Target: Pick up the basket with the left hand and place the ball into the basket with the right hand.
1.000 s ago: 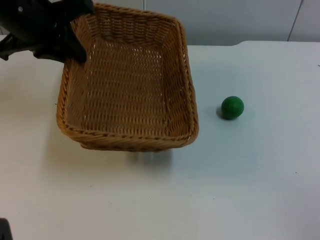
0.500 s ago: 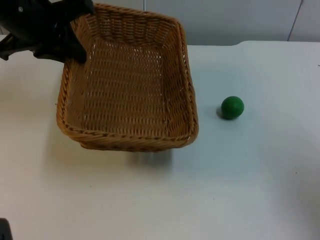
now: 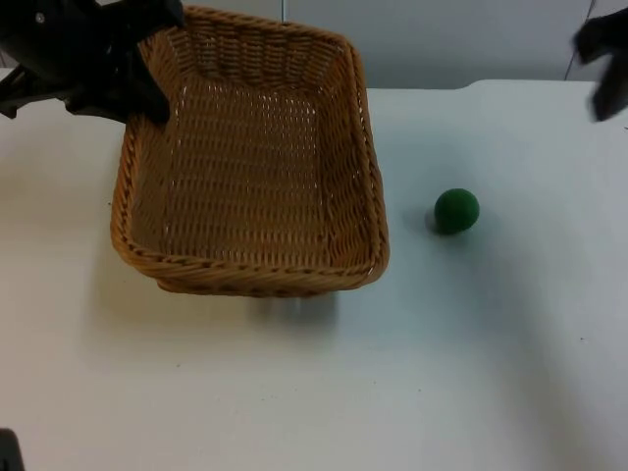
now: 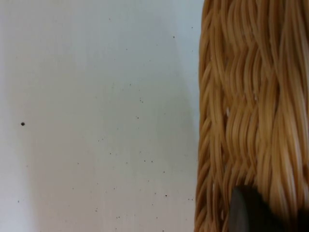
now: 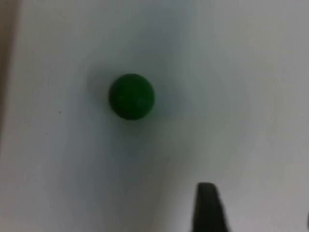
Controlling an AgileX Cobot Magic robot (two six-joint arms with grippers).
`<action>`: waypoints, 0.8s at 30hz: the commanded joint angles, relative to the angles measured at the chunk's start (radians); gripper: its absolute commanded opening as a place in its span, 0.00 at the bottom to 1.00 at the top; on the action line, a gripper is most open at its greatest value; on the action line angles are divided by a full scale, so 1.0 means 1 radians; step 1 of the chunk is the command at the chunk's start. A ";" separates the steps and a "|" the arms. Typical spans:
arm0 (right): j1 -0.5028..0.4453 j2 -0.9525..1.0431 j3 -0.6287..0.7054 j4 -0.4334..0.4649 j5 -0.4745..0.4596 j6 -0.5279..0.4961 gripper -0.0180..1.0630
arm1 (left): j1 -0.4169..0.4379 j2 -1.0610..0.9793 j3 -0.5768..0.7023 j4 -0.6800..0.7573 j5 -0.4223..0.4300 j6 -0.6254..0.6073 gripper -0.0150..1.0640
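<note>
White table top [image 3: 471,373] carries a green ball [image 3: 456,211].

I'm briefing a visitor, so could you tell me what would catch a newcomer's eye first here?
The big wicker basket, gripped at its far-left rim by the left gripper and raised, its shadow beneath. Then the small green ball, alone on the white table to its right, with the right gripper at the edge.

Tan woven basket [image 3: 250,167], green ball [image 3: 456,211]

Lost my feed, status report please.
Left end effector clamped on wicker basket rim. Right end effector above table's far right edge, apart from green ball. Nothing between them.
</note>
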 commanded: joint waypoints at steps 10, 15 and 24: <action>0.062 0.205 -0.108 0.008 -0.028 0.087 0.72 | 0.004 -0.008 0.000 -0.029 -0.010 -0.004 0.01; 0.079 0.278 -0.166 0.017 -0.039 0.087 0.72 | 0.004 -0.008 0.000 -0.029 -0.014 -0.004 0.01; 0.079 0.364 -0.227 0.054 -0.094 0.087 0.72 | 0.004 -0.008 0.000 -0.029 -0.014 -0.004 0.01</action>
